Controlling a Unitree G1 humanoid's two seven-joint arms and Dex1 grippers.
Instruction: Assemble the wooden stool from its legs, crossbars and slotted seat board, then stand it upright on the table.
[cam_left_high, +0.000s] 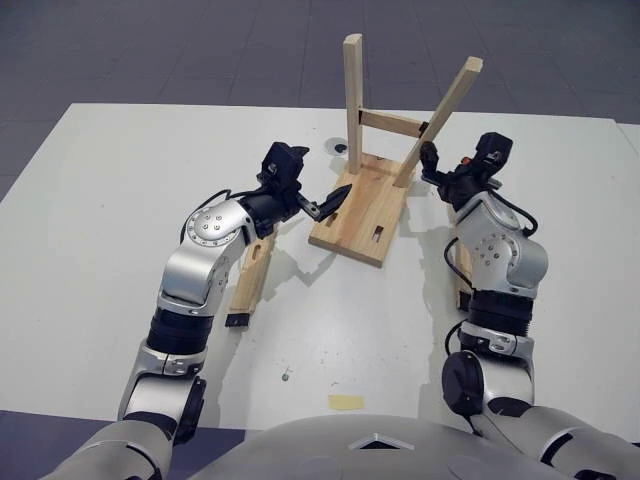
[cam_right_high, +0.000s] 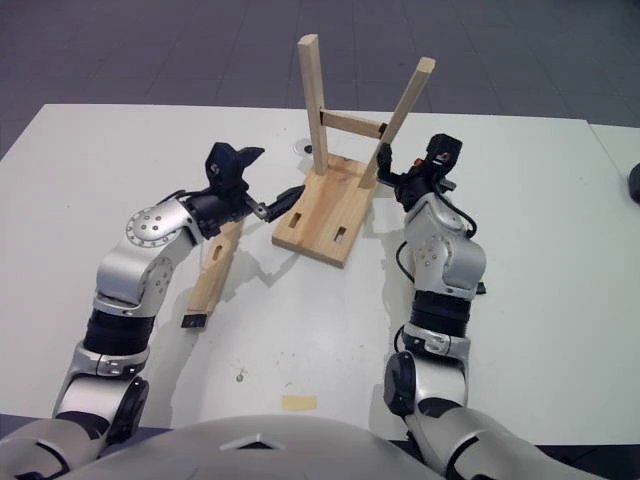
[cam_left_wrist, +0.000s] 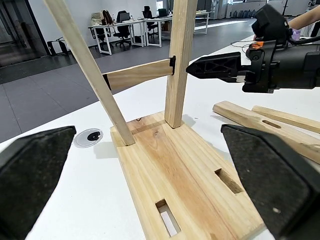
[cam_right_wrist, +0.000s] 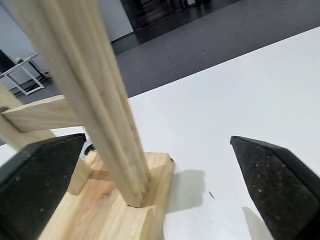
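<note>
The slotted seat board (cam_left_high: 358, 212) lies flat mid-table. Two legs (cam_left_high: 353, 100) (cam_left_high: 440, 115) stand in its far end, joined by a crossbar (cam_left_high: 390, 123). My left gripper (cam_left_high: 333, 202) is open at the board's left edge, its fingers (cam_left_wrist: 35, 175) spread wide above the table. My right gripper (cam_left_high: 432, 165) is open at the base of the right leg (cam_right_wrist: 115, 115), which stands just beyond its fingertips. A spare leg piece (cam_left_high: 250, 275) lies under my left forearm. More leg pieces (cam_left_wrist: 260, 120) lie beside my right arm.
A round grommet (cam_left_high: 340, 148) is set in the white table (cam_left_high: 120, 180) behind the board. A scrap of tape (cam_left_high: 347, 402) and a small speck (cam_left_high: 286, 377) lie near the front edge. The table's left and far right parts are open.
</note>
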